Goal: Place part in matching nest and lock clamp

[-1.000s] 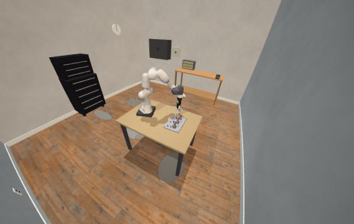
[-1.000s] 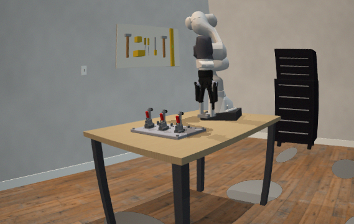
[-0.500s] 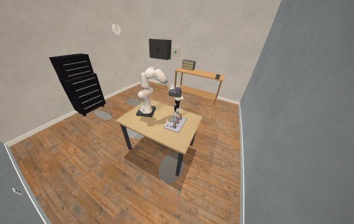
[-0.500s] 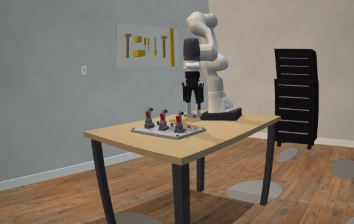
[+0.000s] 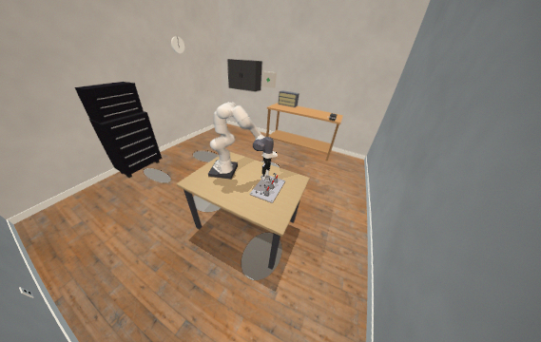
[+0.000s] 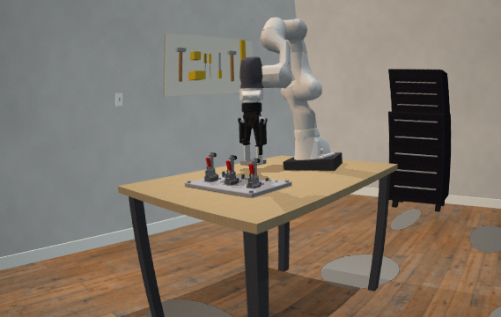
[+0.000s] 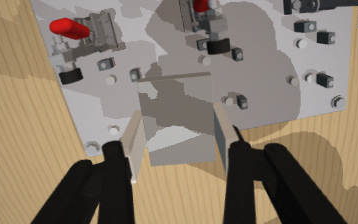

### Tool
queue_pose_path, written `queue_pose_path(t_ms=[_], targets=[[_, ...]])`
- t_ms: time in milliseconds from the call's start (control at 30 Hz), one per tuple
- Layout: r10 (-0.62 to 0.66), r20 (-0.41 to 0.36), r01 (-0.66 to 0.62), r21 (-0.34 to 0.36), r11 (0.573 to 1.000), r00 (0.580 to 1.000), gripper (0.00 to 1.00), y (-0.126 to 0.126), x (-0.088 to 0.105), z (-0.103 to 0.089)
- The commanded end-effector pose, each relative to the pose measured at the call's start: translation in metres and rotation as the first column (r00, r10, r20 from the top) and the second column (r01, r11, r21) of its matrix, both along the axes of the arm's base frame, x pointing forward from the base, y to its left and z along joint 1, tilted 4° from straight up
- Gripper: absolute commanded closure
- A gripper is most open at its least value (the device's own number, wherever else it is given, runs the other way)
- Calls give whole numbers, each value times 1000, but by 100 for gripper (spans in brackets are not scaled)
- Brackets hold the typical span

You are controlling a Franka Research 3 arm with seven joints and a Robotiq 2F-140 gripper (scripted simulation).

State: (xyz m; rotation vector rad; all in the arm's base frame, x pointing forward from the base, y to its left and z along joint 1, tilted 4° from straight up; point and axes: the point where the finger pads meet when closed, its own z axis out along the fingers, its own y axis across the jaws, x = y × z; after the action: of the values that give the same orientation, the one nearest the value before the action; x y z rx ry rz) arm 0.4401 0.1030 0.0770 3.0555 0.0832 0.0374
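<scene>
Gripper (image 7: 179,137) is clamped on the grey part (image 7: 179,120), a pale pad pressing each of its sides, holding it above the near edge of the fixture plate (image 7: 275,95). From the wrist view, a red-handled clamp (image 7: 70,28) stands at the plate's far left; a second clamp (image 7: 203,6) sits farther right, beyond the part. Wooden table (image 7: 25,150) shows around the plate.

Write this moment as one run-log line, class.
gripper: shut on part | part: held above fixture plate, not seated | clamp handles: upright
</scene>
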Motion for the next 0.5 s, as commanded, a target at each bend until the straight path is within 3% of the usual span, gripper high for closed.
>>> queue_pose_path(t_ms=[0,467], targets=[[94,-1,-94,18,995,996,100,-15,5,2],[94,-1,-94,18,995,996,100,-34,8,3]])
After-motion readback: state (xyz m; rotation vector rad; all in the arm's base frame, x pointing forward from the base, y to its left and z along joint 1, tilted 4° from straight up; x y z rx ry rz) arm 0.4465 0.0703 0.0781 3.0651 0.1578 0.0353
